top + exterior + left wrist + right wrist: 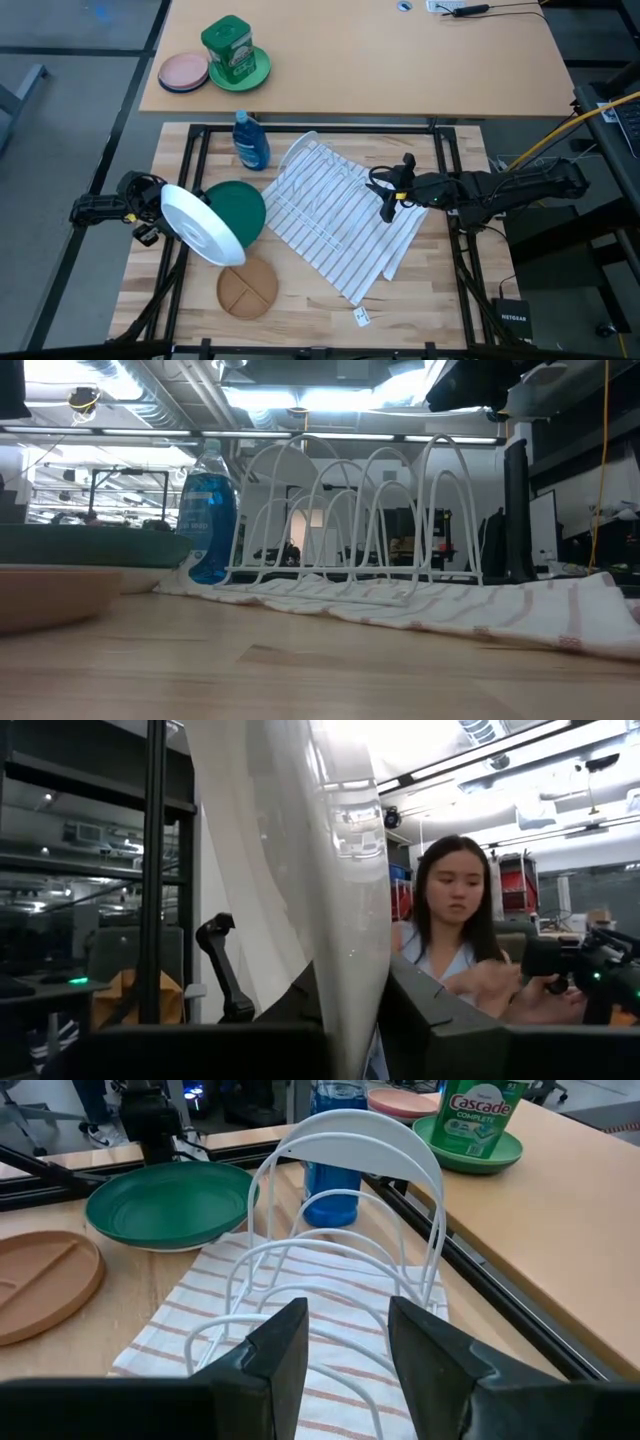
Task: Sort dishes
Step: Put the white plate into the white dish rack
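**White plate held up at the left, rack waiting at centre**

Your left tool (150,213) is clenched on the rim of a plain white round plate (203,225), holding it tilted above the wooden surface (420,290); in the left wrist view the plate's pale edge (340,900) runs up between the two dark fingers (440,1020). The plate overlaps the near edge of the dark green round plate (240,205), which lies flat on the surface beside it. In front of those two lies the tan-brown round plate with divided sections (247,289).

A white wire dish rack (315,190) stands on a striped white cloth (365,240) at the middle of the surface, with a second white plate (350,1140) upright at its far end, just beside a blue bottle of dish liquid (250,140).

Your right tool (392,200) hovers over the rack's right side, fingers released and apart, grasping nothing.

A person (460,940) sits beyond the surface.
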`<action>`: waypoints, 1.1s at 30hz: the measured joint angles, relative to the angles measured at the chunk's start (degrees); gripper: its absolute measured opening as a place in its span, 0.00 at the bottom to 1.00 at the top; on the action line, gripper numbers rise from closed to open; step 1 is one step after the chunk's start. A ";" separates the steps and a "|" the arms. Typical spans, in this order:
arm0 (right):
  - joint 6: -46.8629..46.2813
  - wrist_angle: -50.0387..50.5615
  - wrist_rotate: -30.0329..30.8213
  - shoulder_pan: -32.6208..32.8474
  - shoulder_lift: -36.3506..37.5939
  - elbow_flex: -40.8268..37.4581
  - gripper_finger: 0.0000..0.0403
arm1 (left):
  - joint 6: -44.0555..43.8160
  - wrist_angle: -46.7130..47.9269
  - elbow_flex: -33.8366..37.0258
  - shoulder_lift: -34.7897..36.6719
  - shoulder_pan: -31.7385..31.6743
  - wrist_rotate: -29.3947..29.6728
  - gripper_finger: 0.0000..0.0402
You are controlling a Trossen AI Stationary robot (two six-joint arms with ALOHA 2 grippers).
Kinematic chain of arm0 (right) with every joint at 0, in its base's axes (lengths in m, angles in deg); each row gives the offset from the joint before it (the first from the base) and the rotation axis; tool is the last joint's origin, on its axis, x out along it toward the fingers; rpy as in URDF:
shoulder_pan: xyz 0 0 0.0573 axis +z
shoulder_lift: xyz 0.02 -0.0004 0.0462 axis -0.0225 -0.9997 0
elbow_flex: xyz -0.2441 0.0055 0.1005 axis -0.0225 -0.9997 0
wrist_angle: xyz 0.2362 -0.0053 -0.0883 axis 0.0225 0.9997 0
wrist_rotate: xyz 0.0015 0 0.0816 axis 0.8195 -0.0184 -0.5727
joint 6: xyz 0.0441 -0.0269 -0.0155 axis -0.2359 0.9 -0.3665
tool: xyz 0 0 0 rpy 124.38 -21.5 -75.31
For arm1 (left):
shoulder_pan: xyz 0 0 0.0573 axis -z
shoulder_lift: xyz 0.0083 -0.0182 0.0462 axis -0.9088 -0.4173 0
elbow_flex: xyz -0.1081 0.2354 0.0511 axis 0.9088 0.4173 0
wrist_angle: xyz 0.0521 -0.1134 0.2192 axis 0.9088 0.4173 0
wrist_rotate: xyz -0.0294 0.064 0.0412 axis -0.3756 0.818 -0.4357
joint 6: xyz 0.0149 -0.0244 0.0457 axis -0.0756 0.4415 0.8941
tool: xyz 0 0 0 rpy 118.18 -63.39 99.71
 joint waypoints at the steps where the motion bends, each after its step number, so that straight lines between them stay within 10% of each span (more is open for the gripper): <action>1: 0.00 0.00 0.00 0.00 0.00 0.00 0.35 | 0.46 0.22 0.00 0.00 0.00 0.00 0.08; 33: 0.00 -0.02 -0.02 0.01 -0.02 0.02 0.35 | 1.44 5.13 0.02 -0.02 -6.69 3.95 0.08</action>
